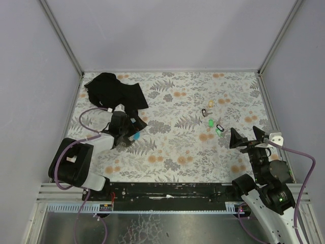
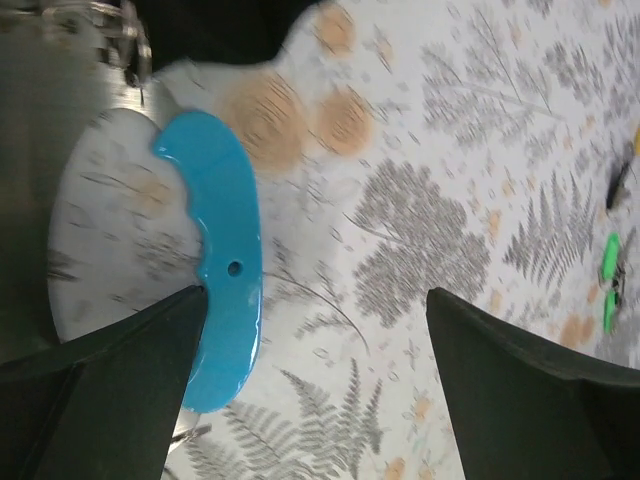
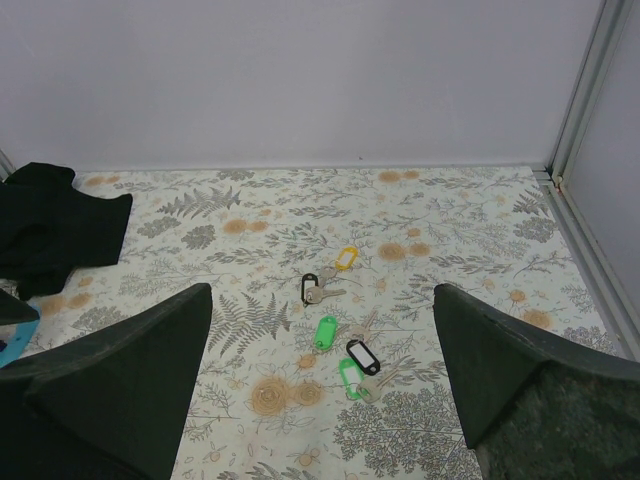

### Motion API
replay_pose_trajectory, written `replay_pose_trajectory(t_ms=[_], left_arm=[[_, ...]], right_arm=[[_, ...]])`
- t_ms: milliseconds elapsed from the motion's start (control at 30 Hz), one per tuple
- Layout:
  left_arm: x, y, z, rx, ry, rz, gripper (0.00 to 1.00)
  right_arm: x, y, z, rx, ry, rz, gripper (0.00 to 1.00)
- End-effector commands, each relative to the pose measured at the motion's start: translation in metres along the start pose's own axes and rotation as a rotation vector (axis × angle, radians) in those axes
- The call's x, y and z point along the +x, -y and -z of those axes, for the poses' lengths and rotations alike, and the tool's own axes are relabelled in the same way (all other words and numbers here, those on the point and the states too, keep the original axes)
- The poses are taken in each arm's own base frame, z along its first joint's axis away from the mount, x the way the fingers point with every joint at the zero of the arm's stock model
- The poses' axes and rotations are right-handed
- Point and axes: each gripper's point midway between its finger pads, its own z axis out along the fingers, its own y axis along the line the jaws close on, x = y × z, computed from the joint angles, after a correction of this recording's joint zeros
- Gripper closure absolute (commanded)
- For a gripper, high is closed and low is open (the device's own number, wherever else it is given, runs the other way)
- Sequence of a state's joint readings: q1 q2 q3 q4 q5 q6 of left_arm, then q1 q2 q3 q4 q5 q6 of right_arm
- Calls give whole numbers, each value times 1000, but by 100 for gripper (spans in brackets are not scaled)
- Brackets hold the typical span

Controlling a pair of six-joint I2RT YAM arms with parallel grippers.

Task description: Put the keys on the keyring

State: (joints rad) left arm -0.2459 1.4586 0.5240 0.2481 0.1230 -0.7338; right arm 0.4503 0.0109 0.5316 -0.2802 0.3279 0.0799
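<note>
The light-blue curved keyring [image 2: 225, 250] lies flat on the patterned table, its lower end touching my left gripper's left finger [image 2: 120, 390]. It also shows in the top view [image 1: 135, 136]. My left gripper [image 2: 320, 400] is open and empty, low over the table. The keys lie in a loose cluster at mid-right: a green tag [image 3: 325, 332], a second green tag [image 3: 350, 378], a black tag [image 3: 362, 355], another black tag [image 3: 310, 285] and a yellow tag [image 3: 346, 258]. In the top view the cluster [image 1: 210, 122] lies ahead and left of my right gripper [image 1: 248, 137], which is open and empty.
A black cloth [image 1: 116, 91] lies at the back left, just behind the left gripper. Metal frame posts and grey walls bound the table [image 1: 177, 157] on three sides.
</note>
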Motion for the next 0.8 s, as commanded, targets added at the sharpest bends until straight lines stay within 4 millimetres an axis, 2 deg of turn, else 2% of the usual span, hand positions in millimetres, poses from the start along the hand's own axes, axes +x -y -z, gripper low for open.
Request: replay_pose_trajectory(t_ms=[0, 233, 500, 633, 767], left_arm=[[73, -11, 7, -51, -213, 35, 8], [112, 60, 0, 85, -293, -43, 8], [169, 126, -21, 227, -430, -109, 10], [161, 145, -16, 262, -410, -143, 10], [139, 147, -4, 232, -334, -233, 9]], right_arm=[[-13, 0, 2, -3, 45, -12, 1], [-13, 0, 2, -1, 47, -13, 1], [-13, 0, 2, -3, 41, -15, 1], [-10, -2, 0, -9, 5, -9, 1], [-7, -11, -5, -47, -30, -6, 1]])
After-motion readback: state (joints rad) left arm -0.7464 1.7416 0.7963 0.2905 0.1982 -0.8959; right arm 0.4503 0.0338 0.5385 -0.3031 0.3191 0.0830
